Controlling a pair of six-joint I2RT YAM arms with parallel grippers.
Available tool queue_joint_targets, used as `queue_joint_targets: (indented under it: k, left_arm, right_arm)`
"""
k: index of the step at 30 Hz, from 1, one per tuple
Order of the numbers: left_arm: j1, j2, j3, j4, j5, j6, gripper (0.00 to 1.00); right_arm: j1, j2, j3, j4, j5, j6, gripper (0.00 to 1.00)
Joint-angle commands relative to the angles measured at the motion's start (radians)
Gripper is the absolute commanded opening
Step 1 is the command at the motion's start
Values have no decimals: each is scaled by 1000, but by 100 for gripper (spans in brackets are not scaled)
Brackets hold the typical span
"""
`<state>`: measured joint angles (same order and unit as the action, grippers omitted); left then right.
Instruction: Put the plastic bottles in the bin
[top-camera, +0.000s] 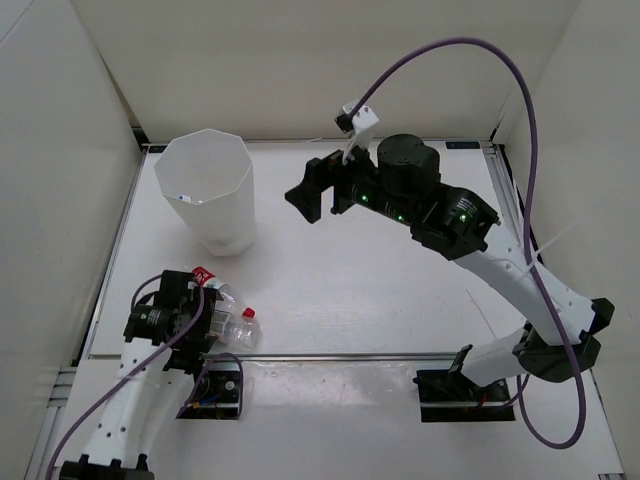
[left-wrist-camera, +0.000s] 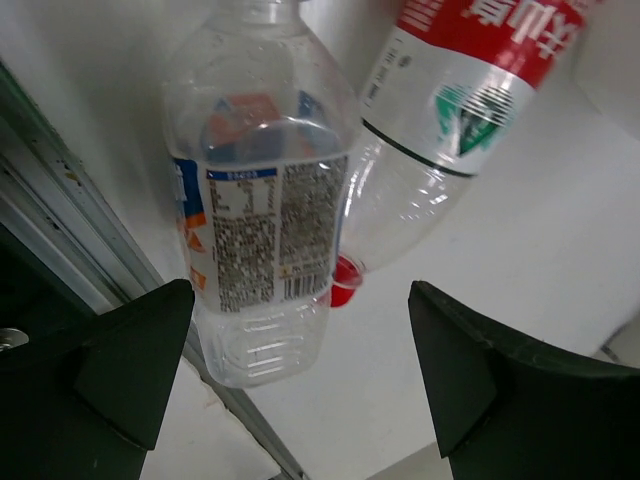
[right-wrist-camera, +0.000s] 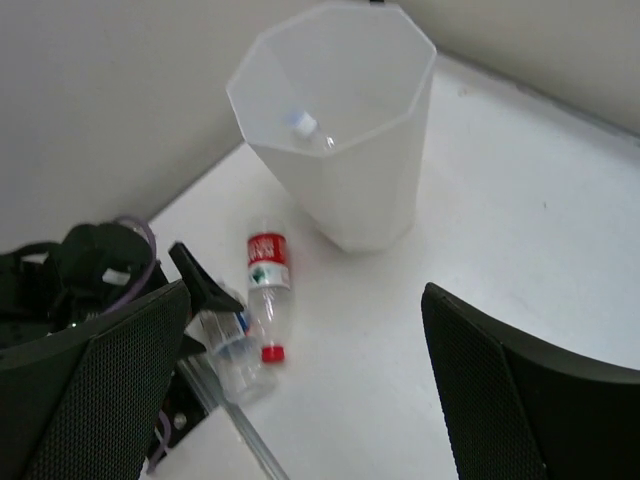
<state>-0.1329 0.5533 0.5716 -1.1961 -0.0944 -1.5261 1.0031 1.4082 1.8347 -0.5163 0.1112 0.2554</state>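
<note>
A clear plastic bottle with a blue-and-orange label (left-wrist-camera: 255, 230) lies on the table by the front rail, its base between my left gripper's (left-wrist-camera: 300, 370) open fingers, close to the left one. A red-and-white labelled bottle (left-wrist-camera: 455, 95) with a red cap (left-wrist-camera: 345, 282) lies beside it. Both show in the top view (top-camera: 232, 325), just right of my left gripper (top-camera: 200, 312). The white faceted bin (top-camera: 205, 190) stands behind them; the right wrist view shows a white-capped bottle (right-wrist-camera: 305, 125) inside it. My right gripper (top-camera: 318, 195) hovers open and empty, high over the table's middle.
A metal rail (top-camera: 330, 356) runs along the table's near edge, right beside the clear bottle. White walls enclose the table at the left, back and right. The purple cable (top-camera: 480, 50) arcs above the right arm.
</note>
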Motion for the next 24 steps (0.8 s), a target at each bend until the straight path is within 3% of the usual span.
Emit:
queue_joint_targets:
  k: [1, 8, 9, 11, 12, 14, 15, 17, 20, 24]
  left_arm:
    - [6, 78, -47, -46, -42, -12, 100]
    - [16, 195, -104, -5, 34, -28, 98]
    - [16, 212, -104, -5, 48, -28, 85]
    - [16, 226, -118, -5, 85, -28, 75]
    - [16, 226, -128, -5, 94, -28, 62]
    - [16, 226, -128, -28, 94, -37, 50]
    - [16, 211, -101, -45, 94, -37, 45]
    - [16, 185, -55, -106, 94, -26, 43]
    - [16, 139, 106, -235, 82, -7, 43]
    - [16, 65, 379, -235, 120, -25, 37]
  right_arm:
    - [2, -70, -40, -73, 44, 10, 100]
    - [2, -176, -160, -94, 122, 39, 100]
    - [2, -176, -172, -94, 122, 39, 100]
    - [2, -186, -172, -114, 122, 39, 100]
    - [2, -186, -172, -114, 122, 39, 100]
    - [2, -186, -160, -149, 122, 39, 100]
    - [2, -175, -150, -159, 131, 39, 100]
    - [2, -175, -150, -168, 131, 39, 100]
    - [2, -184, -164, -180, 131, 39, 100]
    - [2, -213, -209, -180, 140, 71, 100]
